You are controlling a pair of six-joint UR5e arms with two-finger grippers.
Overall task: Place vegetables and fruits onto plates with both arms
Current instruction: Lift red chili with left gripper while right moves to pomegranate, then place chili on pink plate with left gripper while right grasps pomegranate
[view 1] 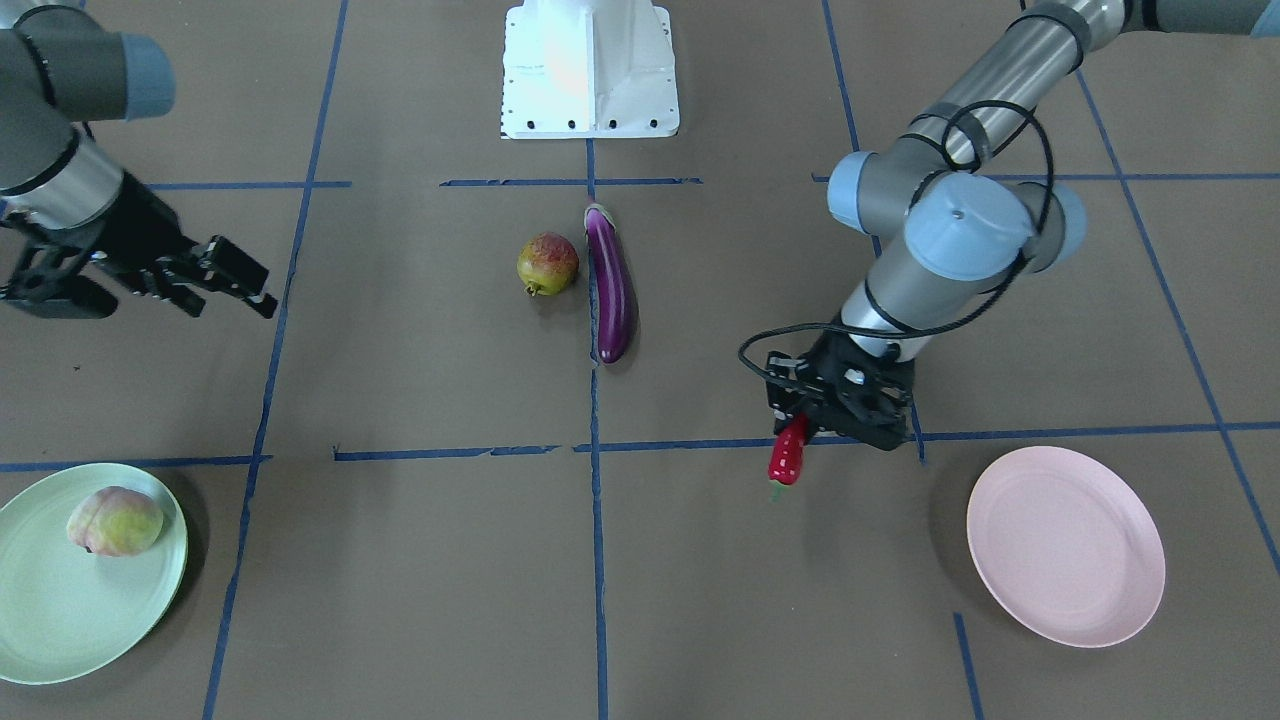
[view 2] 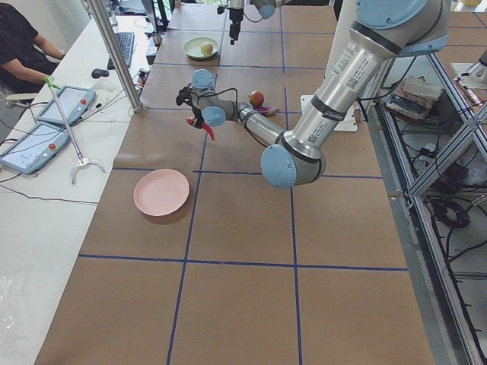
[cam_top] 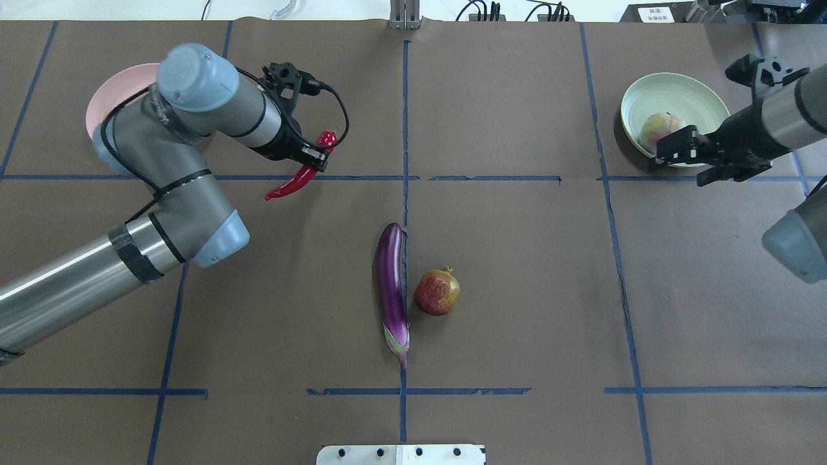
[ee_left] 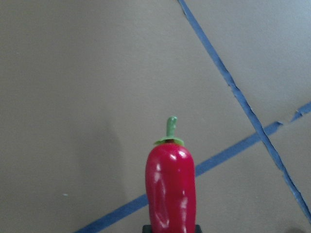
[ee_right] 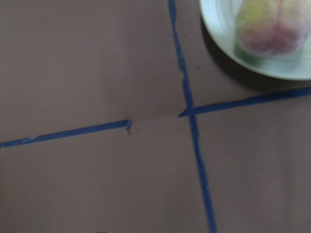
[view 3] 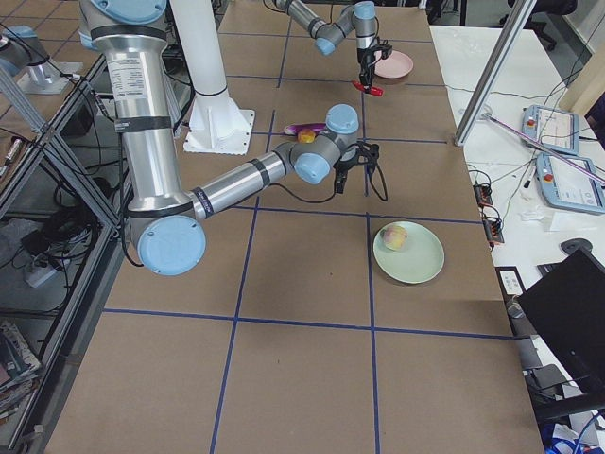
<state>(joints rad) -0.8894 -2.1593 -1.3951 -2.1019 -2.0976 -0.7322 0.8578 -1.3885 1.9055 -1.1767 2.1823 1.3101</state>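
Note:
My left gripper (view 1: 800,425) (cam_top: 316,155) is shut on the red chili pepper (view 1: 788,455) (cam_top: 298,175) (ee_left: 170,189) and holds it above the table, off to one side of the pink plate (view 1: 1065,545) (view 2: 161,192). The pink plate is bare. My right gripper (view 1: 225,295) (cam_top: 677,171) is open and empty, just inward of the mint green plate (view 1: 60,610) (cam_top: 685,90) (ee_right: 218,39). The peach (view 1: 115,520) (cam_top: 659,129) (ee_right: 267,24) lies on that plate. The purple eggplant (view 1: 612,285) (cam_top: 392,284) and the red-and-yellow mottled fruit (view 1: 548,264) (cam_top: 437,292) lie side by side at mid-table.
The white base block (view 1: 590,70) (cam_top: 400,454) stands at the robot's edge of the table. Blue tape lines cross the brown table cover. In the exterior left view a side desk with tablets (view 2: 65,106) and a seated person runs along the left side.

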